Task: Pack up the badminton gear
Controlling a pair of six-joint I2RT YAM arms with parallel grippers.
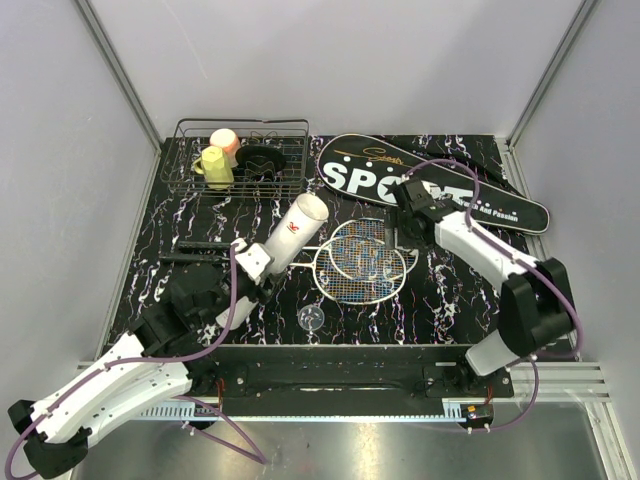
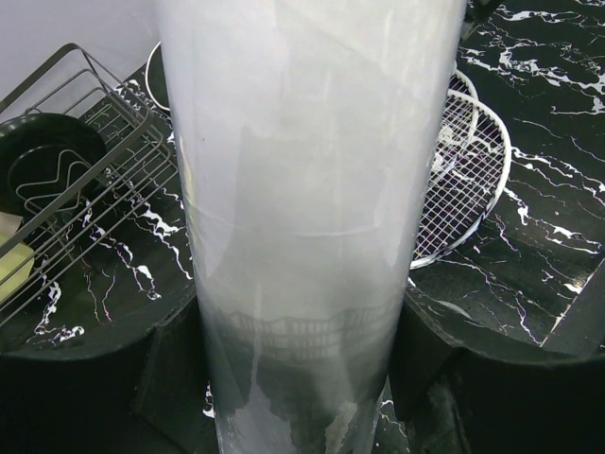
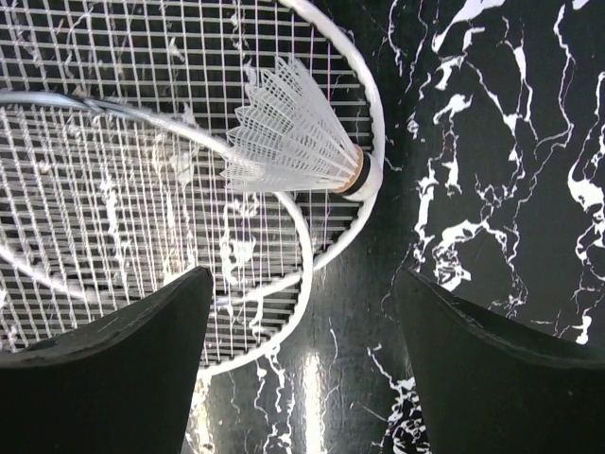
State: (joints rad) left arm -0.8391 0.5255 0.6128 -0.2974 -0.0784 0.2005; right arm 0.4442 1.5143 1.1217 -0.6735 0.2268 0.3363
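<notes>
Top external shows a black white-veined tabletop [image 1: 400, 310] inside grey walls [image 1: 350, 60]; left claw [image 1: 255, 262] grasps the tube [image 1: 295, 232], right claw [image 3: 304, 279] released.

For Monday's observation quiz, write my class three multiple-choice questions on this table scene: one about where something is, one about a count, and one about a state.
1. Where does the black bag lie?
A) at the near edge
B) at the back right of the table
C) in the middle

2. How many racket heads overlap in the middle?
A) two
B) one
C) four

3. How is the right gripper?
A) shut on a racket head
B) shut on the bag
C) open, holding nothing

Answers:
1 B, since the top view shows it along the far right side.
2 A, since two white-strung ovals cross there.
3 C, since its fingers stand wide apart with nothing between them, and a shuttlecock lies free beyond them at the rim of the strings.
</notes>
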